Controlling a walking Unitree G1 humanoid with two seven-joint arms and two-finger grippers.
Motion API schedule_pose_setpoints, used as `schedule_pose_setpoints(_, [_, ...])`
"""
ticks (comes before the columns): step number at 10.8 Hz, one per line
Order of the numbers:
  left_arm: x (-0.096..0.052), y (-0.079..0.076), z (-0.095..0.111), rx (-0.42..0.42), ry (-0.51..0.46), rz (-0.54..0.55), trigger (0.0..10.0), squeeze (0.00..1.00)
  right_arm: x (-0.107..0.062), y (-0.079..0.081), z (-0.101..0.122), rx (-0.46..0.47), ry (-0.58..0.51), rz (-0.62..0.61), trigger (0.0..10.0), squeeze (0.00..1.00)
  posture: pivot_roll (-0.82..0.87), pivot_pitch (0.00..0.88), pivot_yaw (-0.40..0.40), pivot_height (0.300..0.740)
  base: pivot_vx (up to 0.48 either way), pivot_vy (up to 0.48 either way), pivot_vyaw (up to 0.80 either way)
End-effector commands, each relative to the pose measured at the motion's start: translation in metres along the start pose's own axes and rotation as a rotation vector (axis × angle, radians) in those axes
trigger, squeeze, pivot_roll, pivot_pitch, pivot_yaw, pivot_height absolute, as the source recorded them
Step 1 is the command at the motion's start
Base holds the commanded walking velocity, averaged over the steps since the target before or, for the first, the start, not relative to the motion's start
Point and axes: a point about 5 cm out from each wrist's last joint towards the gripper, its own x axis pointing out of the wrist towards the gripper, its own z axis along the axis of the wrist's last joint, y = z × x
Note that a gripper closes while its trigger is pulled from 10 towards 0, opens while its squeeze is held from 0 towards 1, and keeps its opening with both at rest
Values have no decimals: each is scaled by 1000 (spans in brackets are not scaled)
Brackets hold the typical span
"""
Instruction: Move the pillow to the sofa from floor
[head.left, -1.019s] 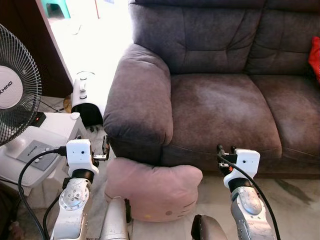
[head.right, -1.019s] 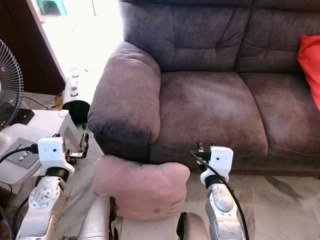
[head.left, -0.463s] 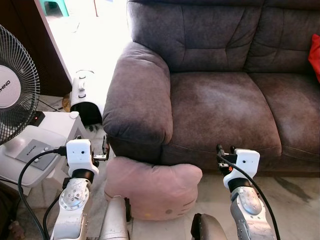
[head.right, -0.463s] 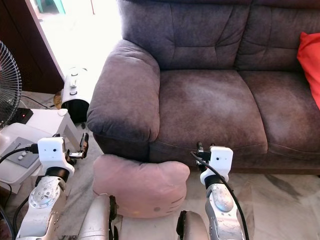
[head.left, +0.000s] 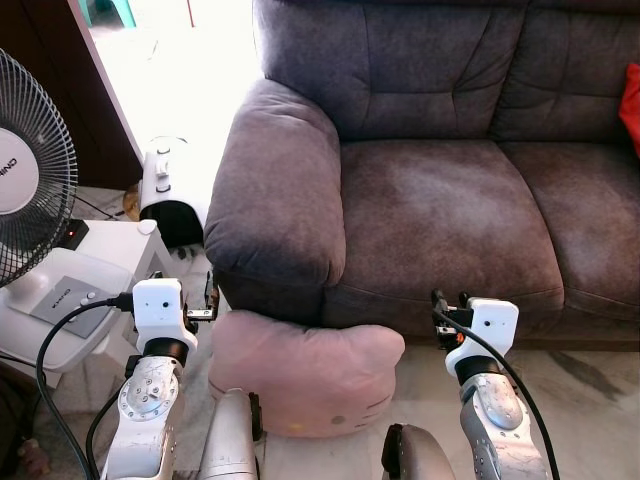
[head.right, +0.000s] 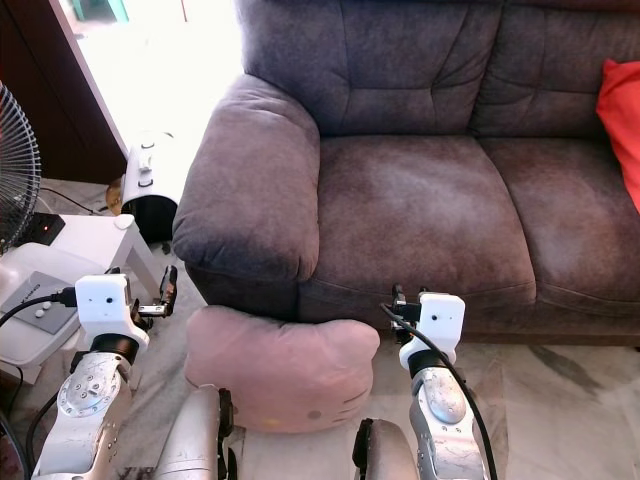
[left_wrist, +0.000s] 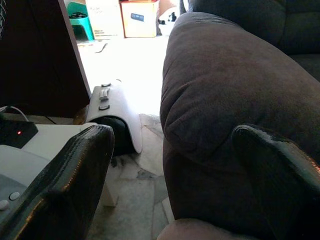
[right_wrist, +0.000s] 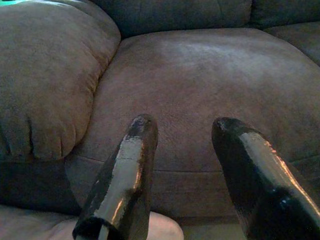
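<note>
- While both arms reach up from the bottom edge of the left eye view, the left gripper (head.left: 208, 298) sits at lower left with its fingers (left_wrist: 75, 180) spread wide and holding nothing.
- Just right of it and slightly below, the pillow (head.left: 305, 372) lies on the floor (head.left: 590, 390) at bottom centre, pink, its top edge touching the sofa's front beneath the armrest (head.left: 280, 190).
- At lower right, the right gripper (head.left: 450, 300) hovers before the front edge of the seat (head.left: 440, 215), fingers (right_wrist: 122, 180) parted and empty, with the pillow's right corner just to its left.
- Filling the centre and upper right, the sofa (head.left: 450, 130) is dark grey-brown, and a red cushion (head.right: 622, 110) lies at its right edge.
- Along the left edge stands a fan (head.left: 30, 180) on a white base (head.left: 70, 300).
- Between fan and armrest, a white carrier case rests on the floor under bright light at upper left.
</note>
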Motion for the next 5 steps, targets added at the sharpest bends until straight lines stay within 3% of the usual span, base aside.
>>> schedule_pose_setpoints(1, [0,-1,2,5,1,-11,10000,0,-3,-1,-4,6,15,-4,10000,0,115,149,-34,601,0,0,0])
schedule_pose_setpoints(5, [0,-1,2,6,1,-12,10000,0,-3,0,-6,12,22,6,10000,0,116,148,-34,601,0,0,0])
